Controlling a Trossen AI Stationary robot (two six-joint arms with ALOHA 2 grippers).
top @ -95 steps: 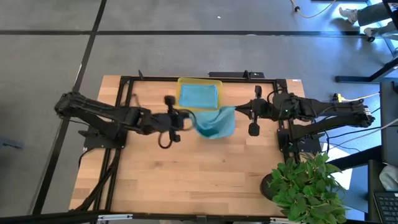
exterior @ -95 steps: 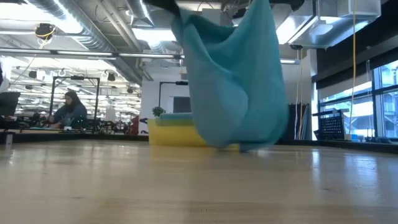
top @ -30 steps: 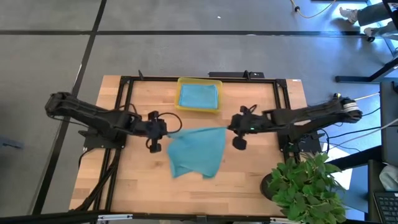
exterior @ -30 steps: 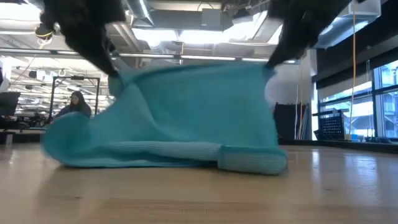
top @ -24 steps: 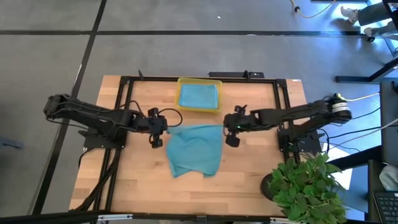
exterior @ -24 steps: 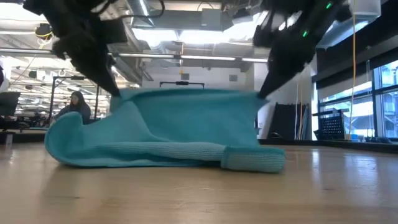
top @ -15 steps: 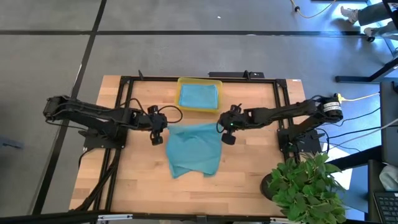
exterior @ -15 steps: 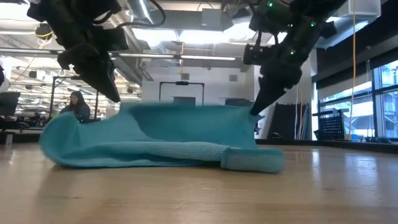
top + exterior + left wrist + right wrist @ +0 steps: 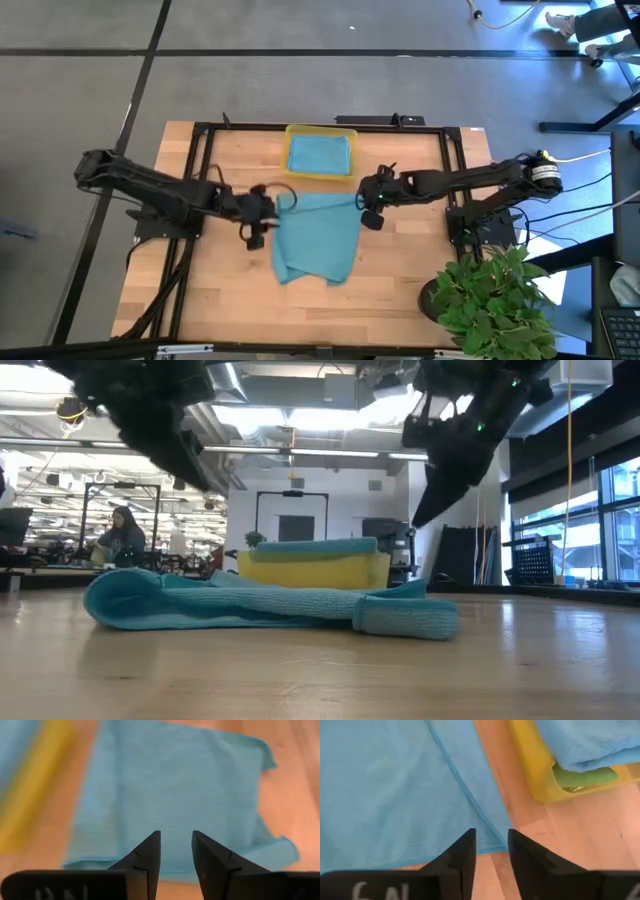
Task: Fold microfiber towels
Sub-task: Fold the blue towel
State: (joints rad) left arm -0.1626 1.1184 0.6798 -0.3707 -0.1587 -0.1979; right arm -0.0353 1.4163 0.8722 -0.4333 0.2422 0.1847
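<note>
— What is shown from above that is missed at worktop level?

— A teal-blue towel (image 9: 315, 240) is seen spread on the wooden worktop (image 9: 230, 300), with the left pincer (image 9: 262, 212) at its far left corner and the right pincer (image 9: 366, 208) at its far right corner. Behind it, a yellow tray (image 9: 321, 131) is seen carrying a second teal-blue towel (image 9: 320, 153). At worktop level the spread towel (image 9: 270, 608) is flattened to a rumpled strip, and the corners are not told apart.

— And the wrist cameras?

— Each pincer is shown slightly parted, with nothing between its fingers. The left one (image 9: 176, 851) is held just over the towel's edge (image 9: 175, 790); the right one (image 9: 491, 851) is held over a corner, bare wood visible in the gap. A green towel (image 9: 580, 777) is glimpsed under the teal one in the tray (image 9: 535, 765), a layer hidden from overhead.

— What is cut off or unclear?

— Neither pincer touches the cloth, but in the low view both arms are cropped at the top, and the left is blurred. Further towels in the tray are possibly present but are not made out.

— What else is framed?

— A potted plant (image 9: 490, 295) is seen at the worktop's near right corner. A seated person (image 9: 118, 535) is seen in the room beyond.
</note>
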